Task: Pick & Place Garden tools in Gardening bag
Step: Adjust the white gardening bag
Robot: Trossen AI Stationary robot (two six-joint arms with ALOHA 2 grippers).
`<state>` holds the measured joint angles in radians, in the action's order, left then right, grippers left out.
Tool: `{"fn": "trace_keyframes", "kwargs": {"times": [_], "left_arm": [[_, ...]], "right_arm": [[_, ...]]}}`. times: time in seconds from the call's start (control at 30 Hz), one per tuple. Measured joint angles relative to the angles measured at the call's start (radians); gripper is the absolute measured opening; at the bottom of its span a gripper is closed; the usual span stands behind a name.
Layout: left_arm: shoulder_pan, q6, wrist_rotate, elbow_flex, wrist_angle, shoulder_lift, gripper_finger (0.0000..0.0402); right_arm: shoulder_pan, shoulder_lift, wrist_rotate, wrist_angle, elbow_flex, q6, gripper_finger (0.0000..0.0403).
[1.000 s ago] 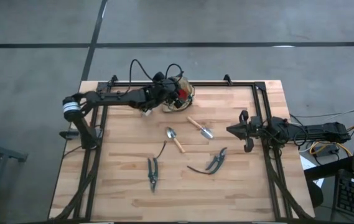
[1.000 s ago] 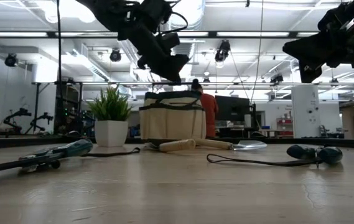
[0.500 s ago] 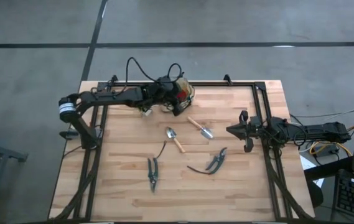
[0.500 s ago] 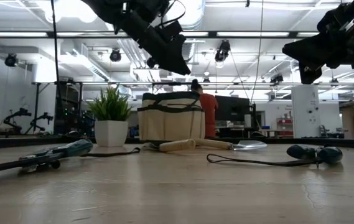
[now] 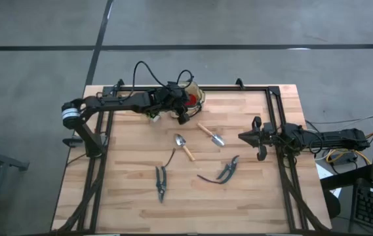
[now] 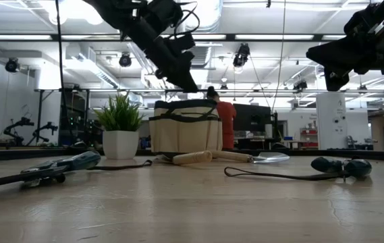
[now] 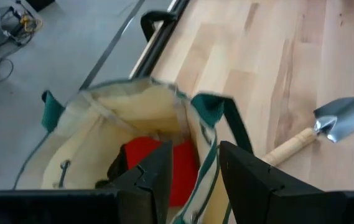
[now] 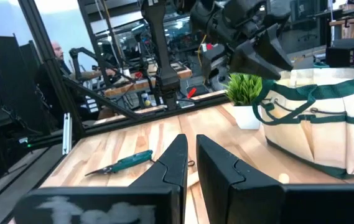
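The tan gardening bag [image 5: 195, 96] with green trim stands at the table's far edge; a red item [image 7: 164, 165] lies inside it. My left gripper [image 7: 195, 180] is open and hovers just above the bag's near rim [image 6: 186, 82]. Two wooden-handled trowels [image 5: 210, 134] [image 5: 184, 146] and two shears [image 5: 161, 181] [image 5: 225, 172] lie flat on the table. My right gripper [image 5: 246, 137] is shut and waits in the air at the table's right side.
A green potted plant [image 6: 119, 131] in a white pot stands beside the bag. A black frame [image 5: 274, 111] runs along the table's edges. A person in red [image 6: 224, 115] stands in the room beyond the table.
My left gripper has swung a little toward the table's right above the bag and then come back toward the left, staying above the bag's rim. The tools on the table have not moved.
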<state>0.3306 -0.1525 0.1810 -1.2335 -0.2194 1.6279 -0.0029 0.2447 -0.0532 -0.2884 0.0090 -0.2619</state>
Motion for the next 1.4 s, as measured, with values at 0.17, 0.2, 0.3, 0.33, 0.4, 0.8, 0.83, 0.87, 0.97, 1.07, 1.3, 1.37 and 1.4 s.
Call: {"fn": "trace_keyframes", "kwargs": {"times": [0.17,0.2,0.3,0.33,0.4,0.8,0.83,0.87,0.97,1.07,1.3,1.37,1.4], "left_arm": [[0.002,-0.005,0.0,0.023,0.009,0.001,0.0135],[0.004,-0.005,0.0,0.028,0.018,0.001,0.0135],[0.005,-0.005,0.0,0.047,0.034,0.001,0.0135],[0.005,-0.005,0.0,0.052,0.035,0.001,0.0135],[0.006,-0.005,0.0,0.062,0.036,0.001,0.0135],[0.008,-0.021,0.047,0.081,0.057,0.007,0.0124],[0.008,-0.02,0.036,0.081,0.055,0.011,0.0118],[0.008,-0.017,0.034,0.081,0.053,0.017,0.0111],[0.008,-0.007,0.015,0.081,0.054,0.035,0.0081],[0.008,-0.006,0.014,0.081,0.051,0.048,0.0045],[-0.004,0.038,-0.034,0.081,0.051,0.042,0.0009],[-0.011,0.042,-0.043,0.081,0.052,0.041,0.0009],[-0.016,0.043,-0.047,0.081,0.051,0.041,0.0008]], "right_arm": [[0.0,0.0,0.0,0.0,0.0,0.003,0.0029],[0.0,0.0,-0.001,0.0,0.0,0.003,0.0029],[0.0,0.0,-0.002,0.0,0.0,0.003,0.0029],[0.0,0.0,-0.002,-0.001,0.0,0.003,0.0029],[0.0,0.0,-0.002,-0.001,0.0,0.003,0.0029],[0.0,0.0,-0.002,-0.001,0.0,0.003,0.0029],[0.0,0.0,-0.002,0.0,0.0,0.003,0.0029],[0.0,0.0,-0.002,0.0,0.0,0.003,0.0029],[0.0,0.0,-0.002,0.0,0.0,0.002,0.0029],[0.0,0.0,-0.002,0.0,0.0,0.001,0.0029],[0.0,0.0,-0.002,0.0,0.0,0.0,0.0029],[0.0,0.0,-0.001,0.001,0.0,0.0,0.0029],[0.0,0.0,-0.001,0.001,0.0,0.0,0.0029]]}}
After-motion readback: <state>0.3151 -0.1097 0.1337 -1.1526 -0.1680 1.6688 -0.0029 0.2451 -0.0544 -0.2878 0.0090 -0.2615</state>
